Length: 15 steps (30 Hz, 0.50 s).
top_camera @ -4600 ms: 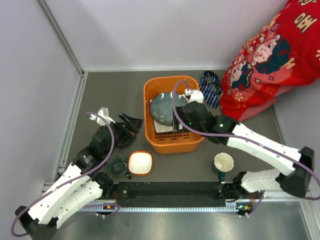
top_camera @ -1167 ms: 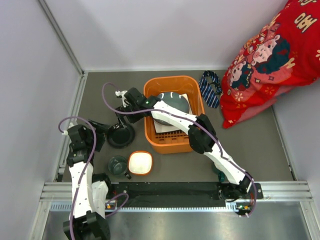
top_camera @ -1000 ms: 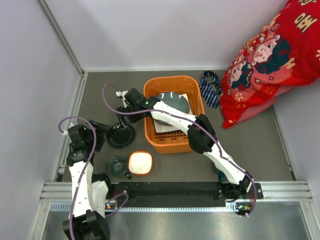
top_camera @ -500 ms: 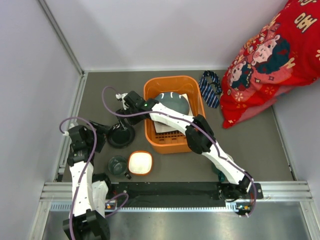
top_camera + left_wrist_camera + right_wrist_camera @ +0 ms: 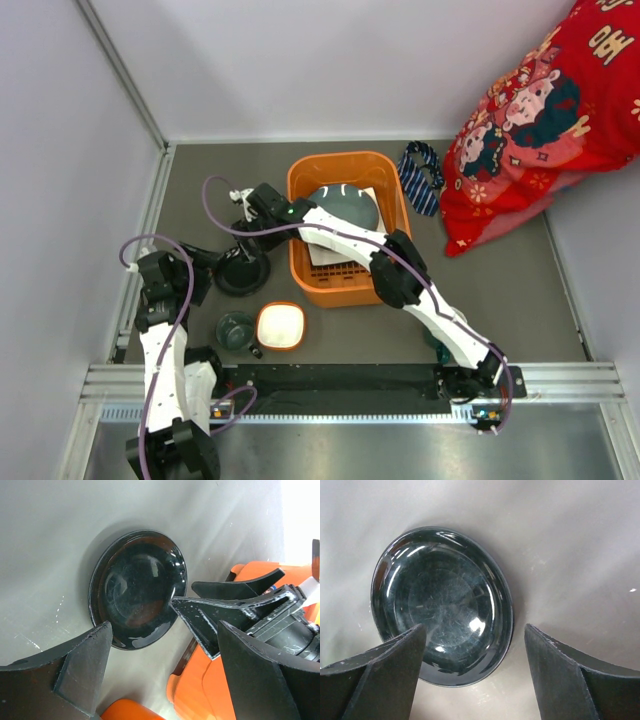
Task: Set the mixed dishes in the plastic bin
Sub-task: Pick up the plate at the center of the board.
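Left gripper (image 5: 164, 626) sits at 9 o'clock of the table (image 5: 500, 270). Its jaws are spread wide and hold nothing, aimed at the black dish (image 5: 132, 587) lying flat just ahead. Right gripper (image 5: 474, 628) hangs over the same dish from 12 o'clock, its arm stretched across the bin. Jaws are spread, one finger over the dish's 1 o'clock rim, the other outside the rim. Cannot tell if they touch the dish. In the left wrist view the right fingers (image 5: 200, 620) are at the dish's 3 o'clock edge.

The dish is on the table outside the bin, just at its 8 o'clock. Cup (image 5: 236, 330) is at 6 o'clock of the dish. Bowl (image 5: 281, 326) is just beside the cup at its 3 o'clock, upright, white inside.

Bin (image 5: 345, 293) is mid-table. It holds the white plate (image 5: 322, 252) lying flat, with the grey plate (image 5: 345, 208) on top toward the 12 o'clock end. Tie (image 5: 422, 178) lies at the bin's 2 o'clock. Red cloth (image 5: 550, 110) is in the 2 o'clock corner.
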Each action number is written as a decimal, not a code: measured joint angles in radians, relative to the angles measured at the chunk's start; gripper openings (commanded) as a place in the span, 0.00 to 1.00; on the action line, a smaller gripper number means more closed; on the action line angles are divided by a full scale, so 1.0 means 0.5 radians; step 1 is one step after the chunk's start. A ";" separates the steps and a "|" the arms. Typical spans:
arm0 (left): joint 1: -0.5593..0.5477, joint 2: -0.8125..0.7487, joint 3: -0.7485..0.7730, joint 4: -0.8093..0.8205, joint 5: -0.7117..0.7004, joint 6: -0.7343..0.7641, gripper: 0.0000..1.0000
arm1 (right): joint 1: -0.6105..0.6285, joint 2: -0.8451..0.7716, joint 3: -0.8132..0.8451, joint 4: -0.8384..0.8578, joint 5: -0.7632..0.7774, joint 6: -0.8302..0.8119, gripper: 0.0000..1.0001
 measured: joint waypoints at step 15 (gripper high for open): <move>0.000 0.000 -0.002 0.001 0.002 0.000 0.89 | 0.039 0.047 0.000 -0.003 0.014 -0.037 0.74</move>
